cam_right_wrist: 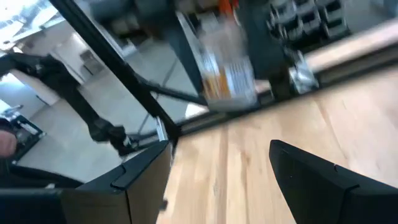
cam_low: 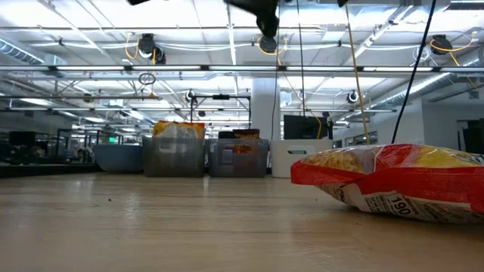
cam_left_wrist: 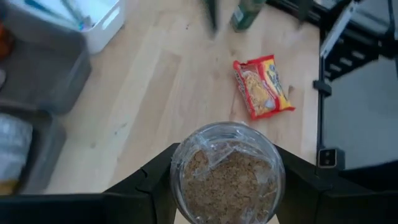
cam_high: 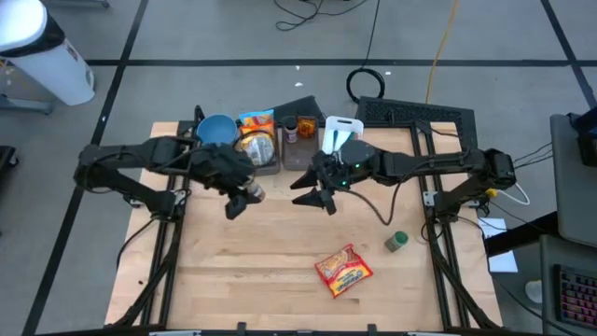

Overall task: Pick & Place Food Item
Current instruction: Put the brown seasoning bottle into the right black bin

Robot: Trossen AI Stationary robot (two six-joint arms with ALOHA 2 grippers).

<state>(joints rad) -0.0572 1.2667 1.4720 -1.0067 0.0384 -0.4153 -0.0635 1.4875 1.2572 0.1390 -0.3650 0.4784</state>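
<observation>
A clear jar [cam_left_wrist: 227,174] of brown granules is clamped in the left gripper [cam_high: 244,198] jaws, centre-left of the high view; the right gripper [cam_high: 315,193] jaws are held apart, empty, at centre

We see a blue bowl [cam_high: 216,129], grey bins [cam_high: 266,149] and a white container [cam_high: 341,131] lining the wooden surface's [cam_high: 280,280] far edge; cables [cam_high: 368,79] trail across the floor beyond.

Robotics lab; ceiling trusses [cam_low: 227,69]; cabled floor [cam_high: 410,37]
</observation>
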